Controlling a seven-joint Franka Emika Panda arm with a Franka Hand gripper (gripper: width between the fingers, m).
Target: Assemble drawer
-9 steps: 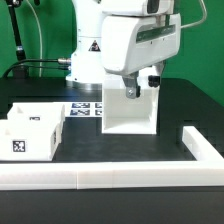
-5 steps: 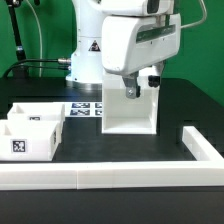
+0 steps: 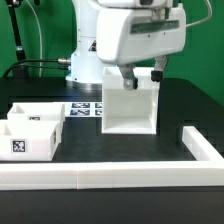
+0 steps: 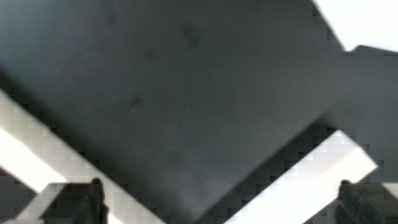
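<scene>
Showing one casing (image 3: pixel 130 110), two trays (image 3: pixel 38 138)

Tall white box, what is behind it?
Behind the tall box, the marker board peeks out on the exterior view's left, and the robot's base stands farther back. Whatever lies straight behind the box is covered.
</scene>
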